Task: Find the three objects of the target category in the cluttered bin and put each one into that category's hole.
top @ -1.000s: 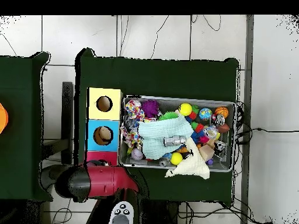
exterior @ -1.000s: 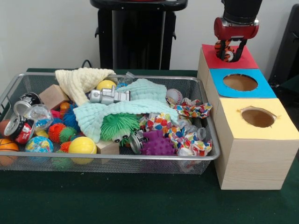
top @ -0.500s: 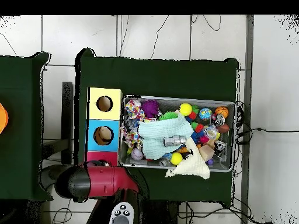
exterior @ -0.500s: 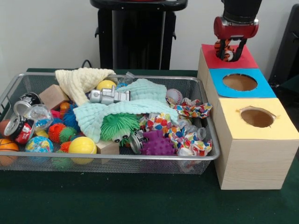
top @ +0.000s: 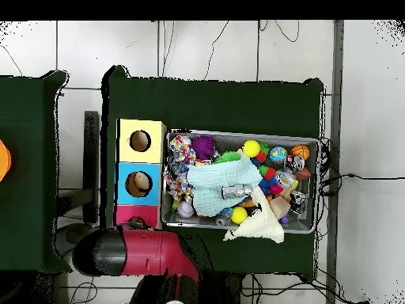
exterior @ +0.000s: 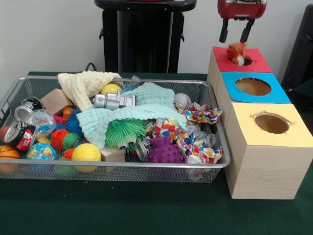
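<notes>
Gripper [exterior: 234, 33] hangs above the red hole [exterior: 247, 60], fingers spread and empty. The orange toy [exterior: 236, 52] is dropping into the hole, looking light and soft.

You're looking at a robotics lab, not a home or shop. The setup gives it away: a green cloth-covered table [exterior: 146, 215] stands on a pale tiled floor [top: 87, 55] with loose cables [top: 269, 36] trailing across it, and a plain white wall [exterior: 49, 34] sits behind a black pedestal [exterior: 143, 36]. On the table you have staged test props — a wire mesh bin [exterior: 117, 169] crammed with assorted toys, cloths and cans, and beside it a wooden sorting box [exterior: 259, 161] with red, blue and yellow tops, each with a round hole. A second green table [top: 24, 170] stands alongside.
</notes>
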Tool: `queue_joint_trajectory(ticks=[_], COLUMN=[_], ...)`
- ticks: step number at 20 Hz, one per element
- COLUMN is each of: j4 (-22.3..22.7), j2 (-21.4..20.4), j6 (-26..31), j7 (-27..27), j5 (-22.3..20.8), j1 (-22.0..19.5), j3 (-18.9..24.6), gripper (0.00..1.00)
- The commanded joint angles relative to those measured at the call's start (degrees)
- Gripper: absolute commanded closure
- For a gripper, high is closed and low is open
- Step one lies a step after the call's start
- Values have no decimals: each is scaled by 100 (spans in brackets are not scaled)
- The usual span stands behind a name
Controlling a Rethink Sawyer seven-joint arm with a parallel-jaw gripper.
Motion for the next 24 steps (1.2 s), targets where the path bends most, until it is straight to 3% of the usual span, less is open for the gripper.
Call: queue_joint_trajectory(ticks=[1, 17, 20, 22, 24], j4=[-279, -298, -539, -818, -1032], j2=[-154, -98, -120, -139, -181], j6=[314, 186, 481, 774, 983], j7=[1189, 1131, 1130, 919, 234], j5=[36, 85, -43, -152, -261], j1=[-123, -189, -182, -354, -857], j3=[-98, -66, -256, -329, -148], gripper=[0, 0, 0, 0, 0])
